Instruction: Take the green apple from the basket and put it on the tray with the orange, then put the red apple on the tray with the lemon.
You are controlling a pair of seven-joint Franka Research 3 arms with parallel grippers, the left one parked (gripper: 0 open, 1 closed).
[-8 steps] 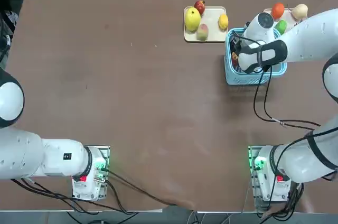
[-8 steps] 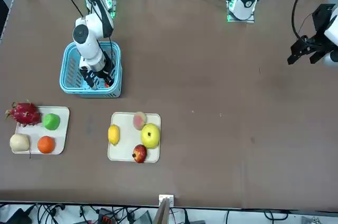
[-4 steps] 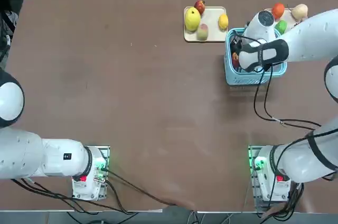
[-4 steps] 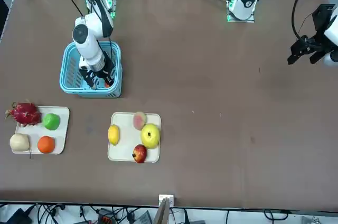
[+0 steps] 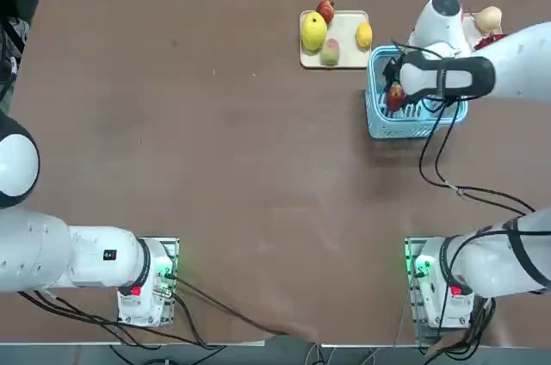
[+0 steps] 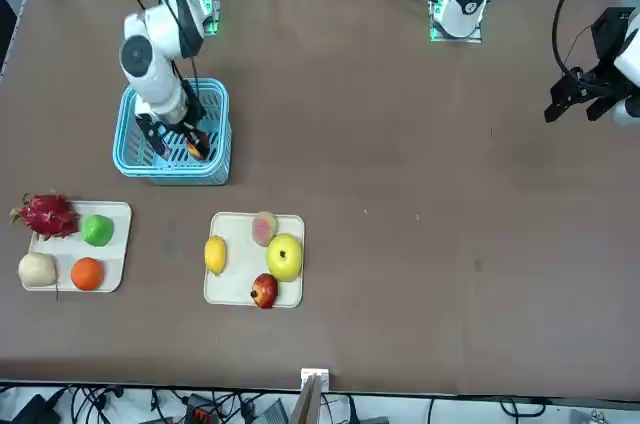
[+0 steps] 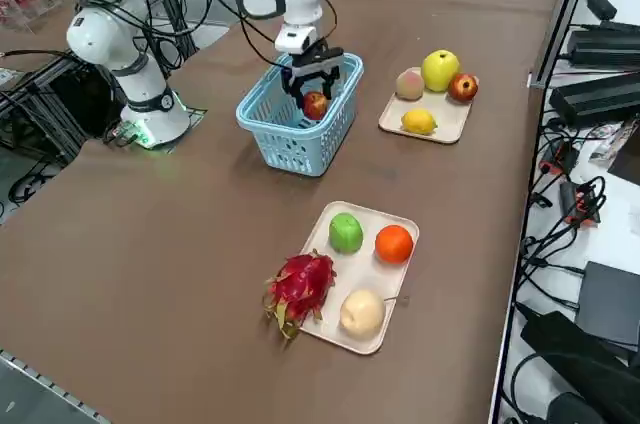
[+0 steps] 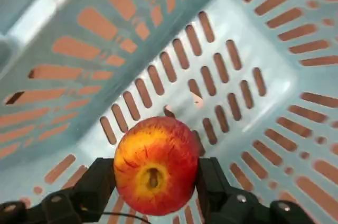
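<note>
- since the green apple (image 7: 346, 232) already sits on the tray with the orange (image 7: 400, 218), right beside the orange (image 7: 394, 243), i'd call the first half of the job done. dragon fruit (image 7: 300, 285) and a pale round fruit (image 7: 361, 312) share that tray too.
- now it's the red apple (image 8: 156, 165). the right gripper (image 7: 315, 93) has its two fingers clamped on either side of it; in the wrist view the black pads (image 8: 101, 183) press the apple's flanks with the stem dimple facing the camera.
- the apple looks lifted clear of the floor of the basket (image 7: 270, 139), hanging around rim height in the side view. makes sense, it has to clear the slatted wall before going sideways.
- grabbing it across the middle seems the smart choice, because a round fruit would squirt out of a grip that sits too high or low.
- the tray with the lemon (image 7: 452, 120) is just beyond the basket, holding the lemon (image 7: 418, 121), a big yellow fruit (image 7: 439, 70), a dull pinkish one (image 7: 409, 84) and a darker red one (image 7: 462, 87).
- my guess for the next bit: carry it over and find a bare patch of tray, which is tight. the open spot looks to be in the middle, between the lemon and the others.
- risk i'd watch: bumping a neighbour and sending it rolling off the low rim.
</note>
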